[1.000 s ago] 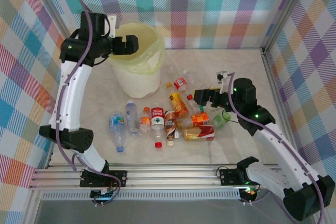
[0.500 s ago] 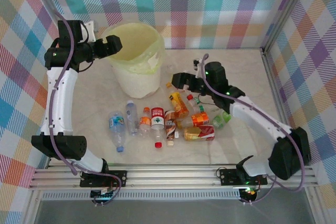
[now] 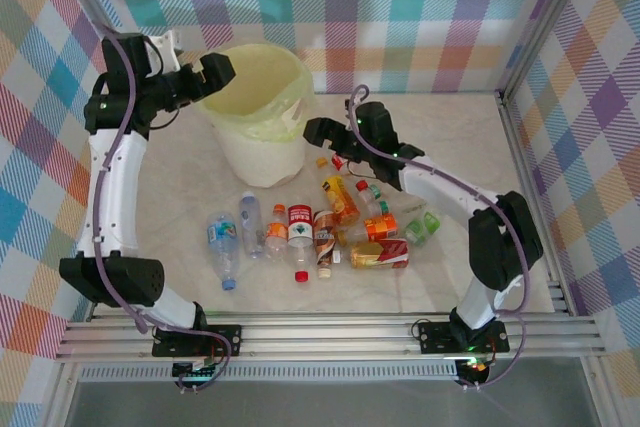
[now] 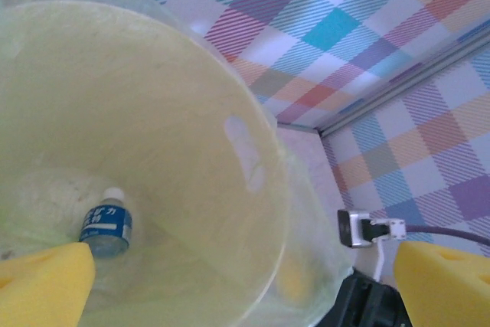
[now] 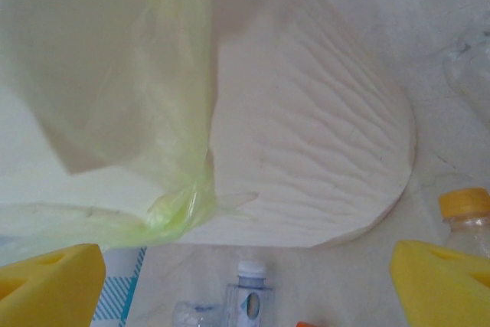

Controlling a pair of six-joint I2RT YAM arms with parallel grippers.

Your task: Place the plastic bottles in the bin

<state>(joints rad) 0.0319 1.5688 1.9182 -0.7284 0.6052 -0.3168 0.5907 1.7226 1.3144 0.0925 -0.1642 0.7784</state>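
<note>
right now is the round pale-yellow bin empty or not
Not empty: a clear blue-labelled bottle with a white cap lies inside the pale-yellow bin.

Two arms, same build: left arm (image 3: pixel 110 197) and right arm (image 3: pixel 435 185) have smooth white tubular link shells with bulky black joint housings. A thin purple-grey cable (image 3: pixel 128 82) runs in a loose loop along each arm. Black base mounts (image 3: pixel 197 335). The left hand (image 3: pixel 216 71) and right hand (image 3: pixel 316 130) have black bodies. The fingertip pads (image 4: pixel 44 281) are bright yellow, blocky and matte.

Bin (image 3: pixel 255 159) back left; bottles (image 3: pixel 300 225) scattered before it; one bottle (image 4: pixel 107 227) inside
</note>
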